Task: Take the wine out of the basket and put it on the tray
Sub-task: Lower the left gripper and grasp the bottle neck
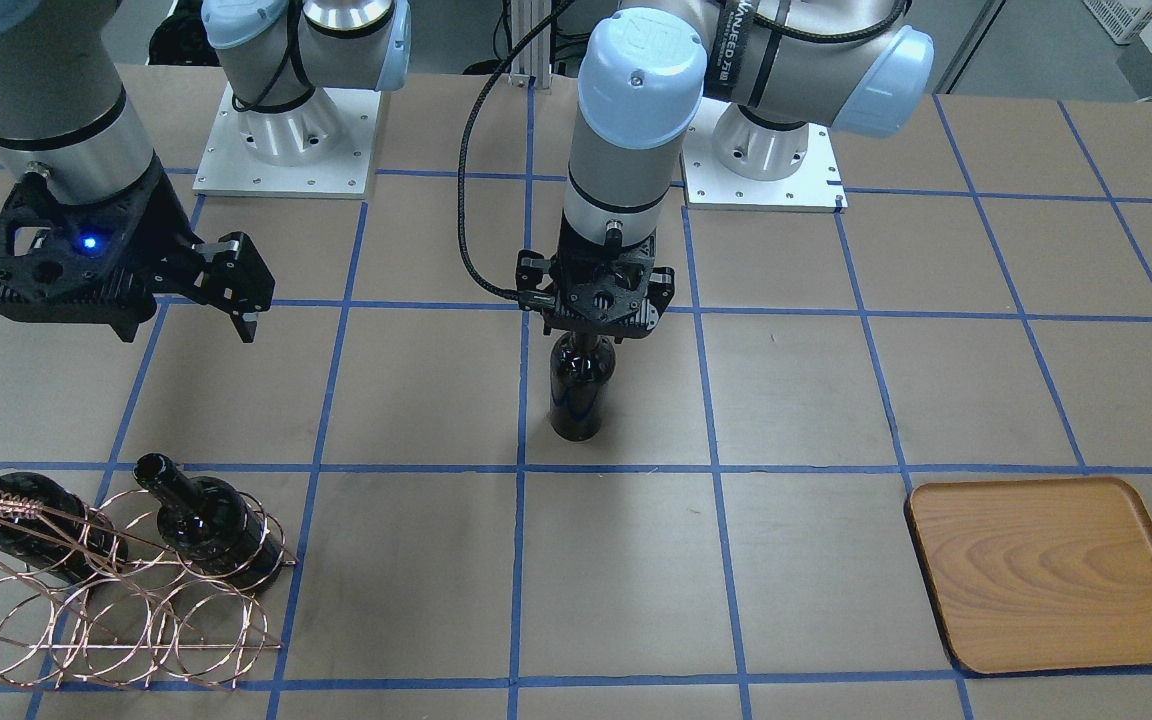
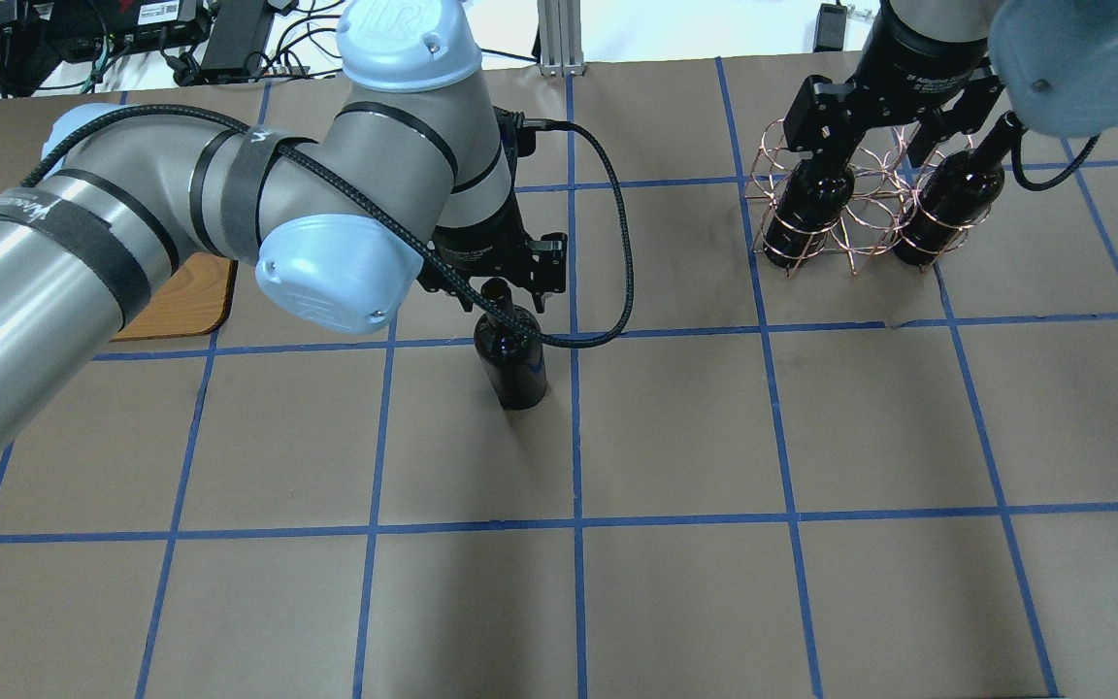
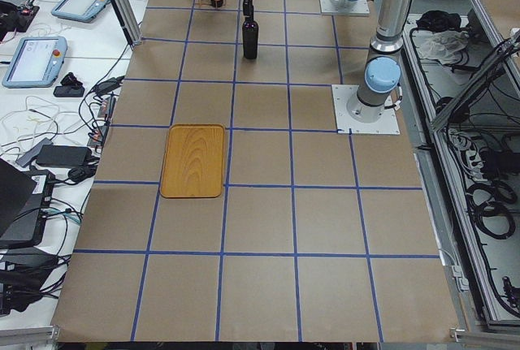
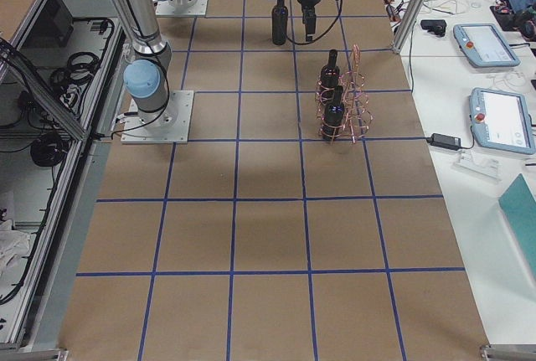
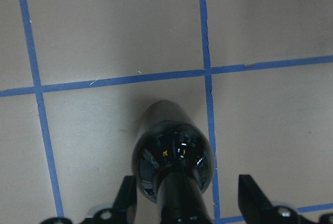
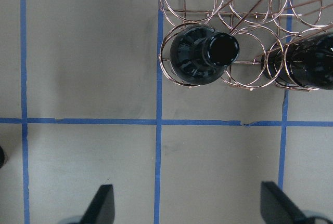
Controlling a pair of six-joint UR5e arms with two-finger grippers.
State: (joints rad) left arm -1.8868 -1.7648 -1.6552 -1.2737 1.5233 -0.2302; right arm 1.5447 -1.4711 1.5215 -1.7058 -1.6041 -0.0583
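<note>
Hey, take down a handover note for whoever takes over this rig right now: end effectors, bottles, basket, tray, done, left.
Left end effector: open, fingers either side of the neck of a wine bottle standing upright on the table, not clamped.
Right end effector: open, empty, above the table beside the basket.
A second bottle and a third bottle sit in the basket.
Tray: bare, on the left arm's side.
Done: one bottle out of the basket. Left: grip it, set it on the tray; probably the other two after.
</note>
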